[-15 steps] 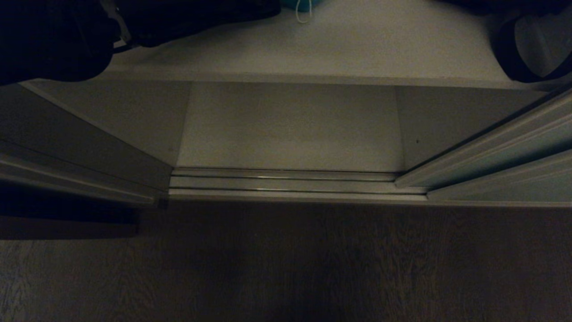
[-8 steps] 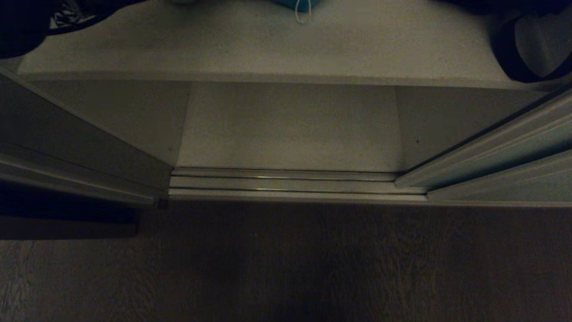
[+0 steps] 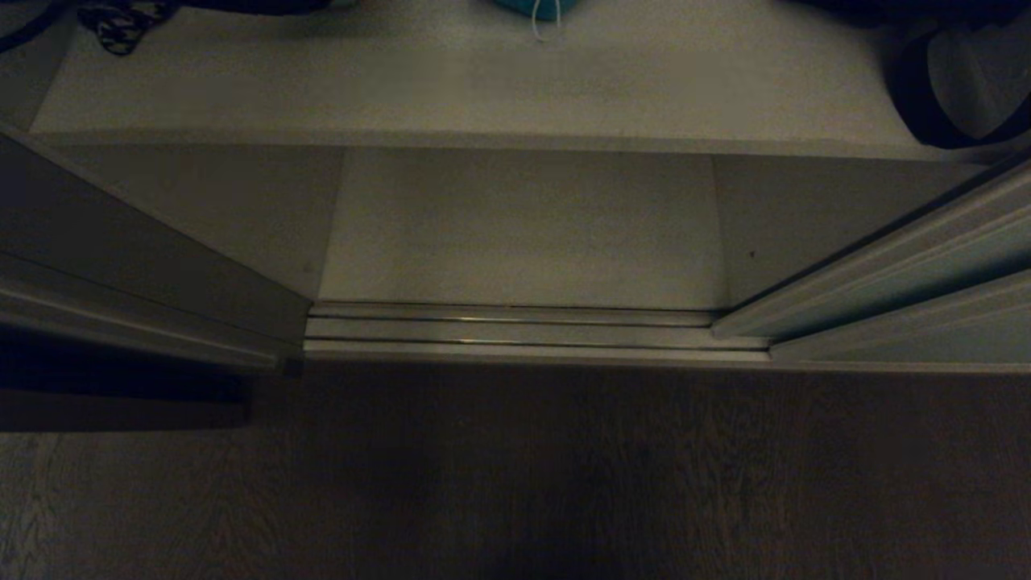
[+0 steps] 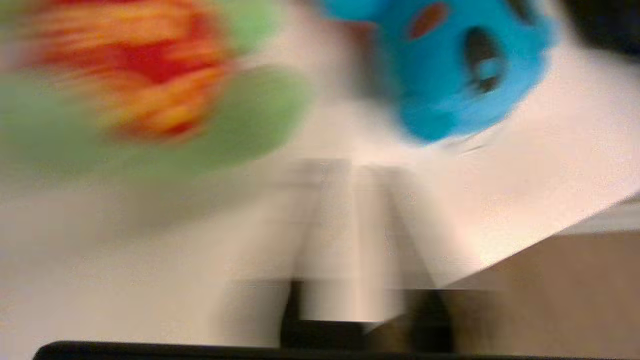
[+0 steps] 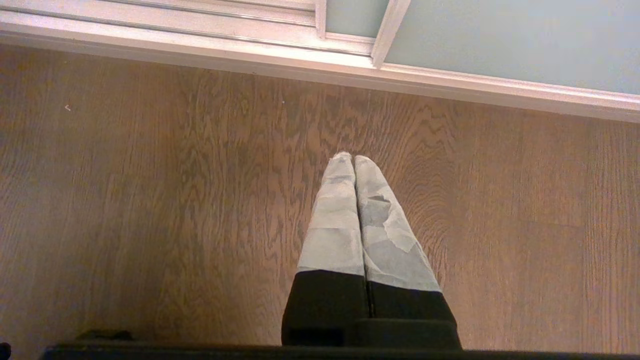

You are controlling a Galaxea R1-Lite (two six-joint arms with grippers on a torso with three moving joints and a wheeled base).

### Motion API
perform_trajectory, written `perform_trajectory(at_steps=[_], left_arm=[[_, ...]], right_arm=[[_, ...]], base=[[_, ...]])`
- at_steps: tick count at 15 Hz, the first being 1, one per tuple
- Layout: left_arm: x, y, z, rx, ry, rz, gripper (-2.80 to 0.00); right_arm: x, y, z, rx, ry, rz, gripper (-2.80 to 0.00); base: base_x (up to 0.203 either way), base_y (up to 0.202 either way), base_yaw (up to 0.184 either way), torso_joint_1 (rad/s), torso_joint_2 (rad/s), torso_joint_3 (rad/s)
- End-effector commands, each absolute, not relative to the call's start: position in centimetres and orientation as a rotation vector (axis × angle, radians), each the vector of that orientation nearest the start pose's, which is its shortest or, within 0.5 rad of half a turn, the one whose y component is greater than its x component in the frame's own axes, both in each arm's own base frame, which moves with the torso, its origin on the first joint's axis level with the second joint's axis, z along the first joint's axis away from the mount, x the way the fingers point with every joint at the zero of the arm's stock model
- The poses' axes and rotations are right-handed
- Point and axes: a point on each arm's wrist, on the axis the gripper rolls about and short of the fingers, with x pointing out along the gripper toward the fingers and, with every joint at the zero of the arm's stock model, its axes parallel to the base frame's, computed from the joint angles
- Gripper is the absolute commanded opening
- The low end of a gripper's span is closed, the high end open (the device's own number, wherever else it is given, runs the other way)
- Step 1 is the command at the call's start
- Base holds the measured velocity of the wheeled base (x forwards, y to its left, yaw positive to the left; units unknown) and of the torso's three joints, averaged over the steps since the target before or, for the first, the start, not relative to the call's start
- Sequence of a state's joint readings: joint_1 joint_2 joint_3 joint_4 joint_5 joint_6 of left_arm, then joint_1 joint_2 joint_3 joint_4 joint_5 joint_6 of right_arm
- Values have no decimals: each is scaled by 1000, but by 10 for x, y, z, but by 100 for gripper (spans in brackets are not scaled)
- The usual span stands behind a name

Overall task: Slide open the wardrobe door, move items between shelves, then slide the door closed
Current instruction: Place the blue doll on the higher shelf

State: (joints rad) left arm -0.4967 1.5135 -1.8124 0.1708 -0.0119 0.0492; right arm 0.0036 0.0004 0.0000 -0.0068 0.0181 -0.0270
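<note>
- The teal plush toy [image 4: 450,75] lay on the off-white shelf [image 3: 483,80], beside a green-and-orange toy [image 4: 145,85];
- The left gripper [image 4: 355,200] had pulled back from the plush, fingers clenched, empty; release judged done;
- The right gripper [image 5: 354,159] hung closed below the shelf.

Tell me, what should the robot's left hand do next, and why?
Probably draw the left hand out of the wardrobe. It is shut on nothing, the blue plush toy lies on the shelf apart from it, and the sliding door stands open, waiting to be closed.
</note>
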Motion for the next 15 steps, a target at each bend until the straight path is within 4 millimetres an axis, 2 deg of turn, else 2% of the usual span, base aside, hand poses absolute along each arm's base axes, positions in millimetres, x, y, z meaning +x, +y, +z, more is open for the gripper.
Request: perform_trajectory(at_steps=[1,4,7,10,12,14,15], left_arm=[[163,-86,443,1,-180,-454,-280],[124,-64,421,-1,-136,-427,-280],[85,-30,380,28,-14,-309,-280],[37,-7,328,37,67,-163,-280],[1,1,293,35,57,-110,-280],[-29,4,246,37,51,-83,-280],[-36,5,218,41,73,-64,-280]], right_arm=[[-23,0,76,-28,-8,23,-280],[-23,0,76,-28,-7,22,-280],[-23,0,76,-28,-8,21,-280],[-23,0,76,-28,-7,23,-280],[-23,0,76,-28,-8,22,-280],[-23,0,76,-28,-6,22,-280],[-23,0,76,-28,-7,22,-280]], base=[[0,0,0,0,0,0],[0,0,0,0,0,0],[0,0,0,0,0,0],[0,0,0,0,0,0],[0,0,0,0,0,0],[0,0,0,0,0,0],[0,0,0,0,0,0]])
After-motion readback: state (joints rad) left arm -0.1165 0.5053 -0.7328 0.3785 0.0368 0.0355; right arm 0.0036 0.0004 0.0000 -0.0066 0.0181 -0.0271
